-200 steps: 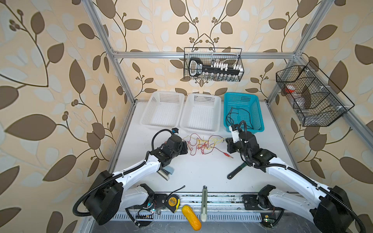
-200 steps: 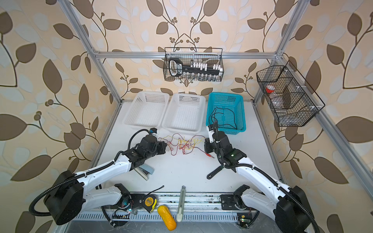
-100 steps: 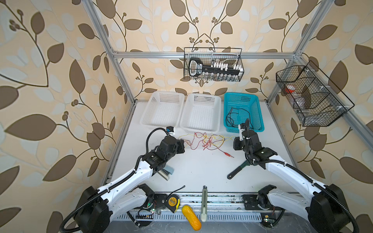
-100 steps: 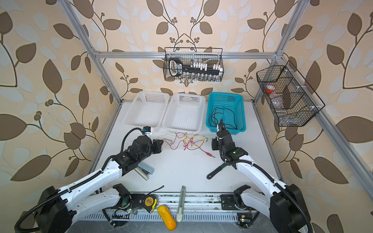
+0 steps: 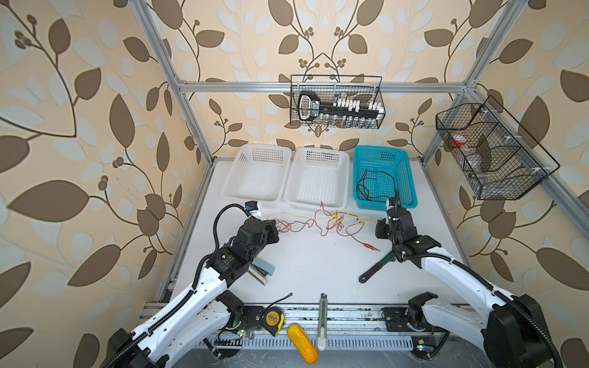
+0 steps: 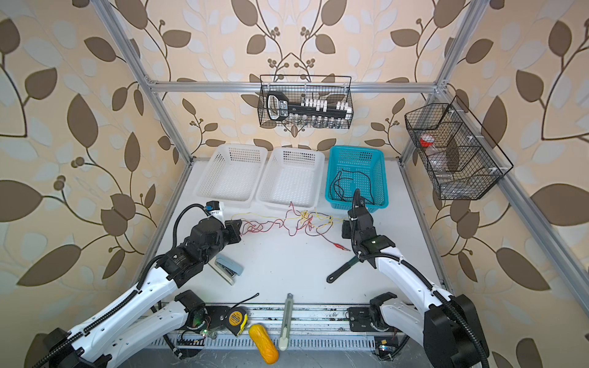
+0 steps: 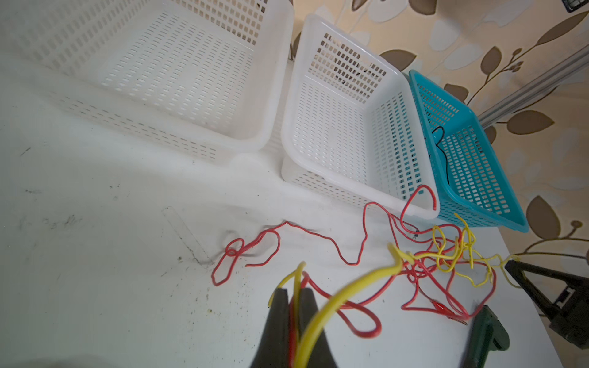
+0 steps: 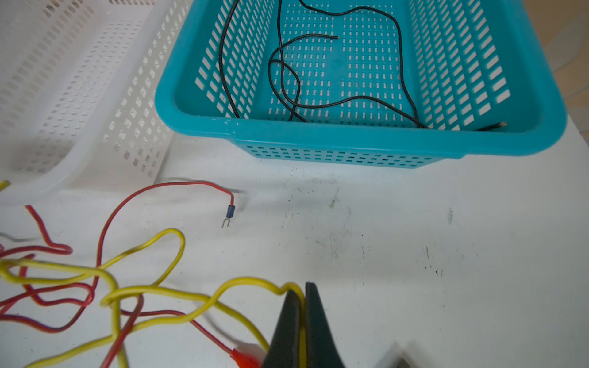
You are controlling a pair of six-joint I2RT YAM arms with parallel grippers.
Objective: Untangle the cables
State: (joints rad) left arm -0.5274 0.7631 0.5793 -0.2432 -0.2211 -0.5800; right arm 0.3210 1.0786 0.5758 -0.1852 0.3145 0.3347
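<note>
Find the cables (image 5: 333,220) tangled in front of the baskets, strung between left pincer (image 7: 294,296) and right pincer (image 8: 302,296), both clamped on a yellow strand (image 7: 355,286). Expect light, limp, snag-prone wire; hold near ends, not mid-tangle.

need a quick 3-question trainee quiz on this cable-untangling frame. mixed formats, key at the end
1. True or false: the black cable lies inside the teal basket.
2. Multiple choice: which colour of cable are the jaws of the right gripper shut on? A red, B yellow, C black.
3. Fill in: on the table, the red alligator clip lies nearer the ___ arm.

Key
1. True.
2. B, the yellow cable.
3. Right.
</note>
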